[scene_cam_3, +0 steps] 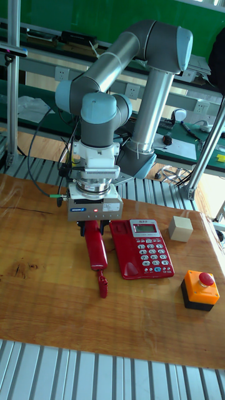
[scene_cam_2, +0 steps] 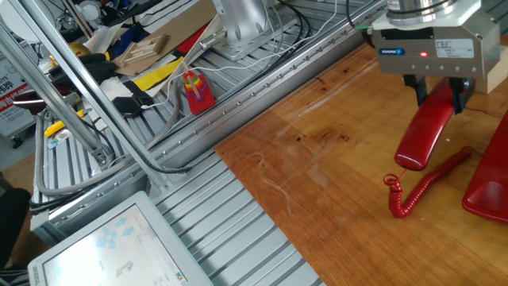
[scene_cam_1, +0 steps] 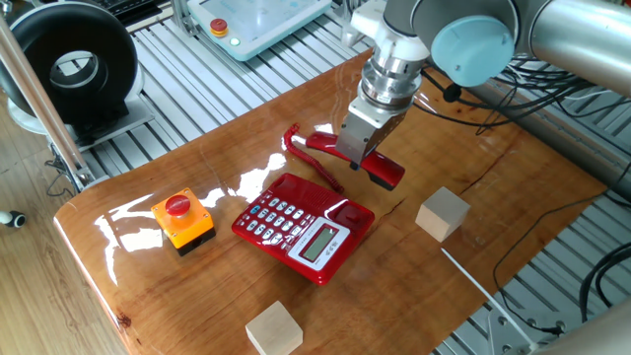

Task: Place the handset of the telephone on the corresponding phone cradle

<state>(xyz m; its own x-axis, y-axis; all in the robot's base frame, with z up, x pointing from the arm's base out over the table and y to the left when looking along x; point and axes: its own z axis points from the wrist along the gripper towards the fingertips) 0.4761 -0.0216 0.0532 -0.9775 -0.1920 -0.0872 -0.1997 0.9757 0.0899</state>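
The glossy red handset (scene_cam_1: 383, 172) (scene_cam_2: 421, 133) (scene_cam_3: 95, 247) hangs tilted above the table, and my gripper (scene_cam_1: 356, 150) (scene_cam_2: 438, 93) (scene_cam_3: 94, 225) is shut on its upper part. Its red coiled cord (scene_cam_2: 414, 190) (scene_cam_3: 102, 282) trails down onto the wood. The red telephone (scene_cam_1: 303, 226) (scene_cam_3: 142, 247), with white-grey keys and a grey screen, lies just beside the handset. Its phone cradle (scene_cam_3: 122, 247) (scene_cam_1: 347, 212) is the bare red strip along the keypad on the handset's side. Only an edge of the base (scene_cam_2: 487, 187) shows at the right border of the other fixed view.
An orange box with a red button (scene_cam_1: 181, 219) (scene_cam_3: 199, 289) sits beside the phone. Two pale wooden cubes (scene_cam_1: 442, 213) (scene_cam_1: 273, 328) rest on the table; one cube (scene_cam_3: 181, 228) is near the phone's screen end. Metal rails and cables border the tabletop (scene_cam_2: 333, 183).
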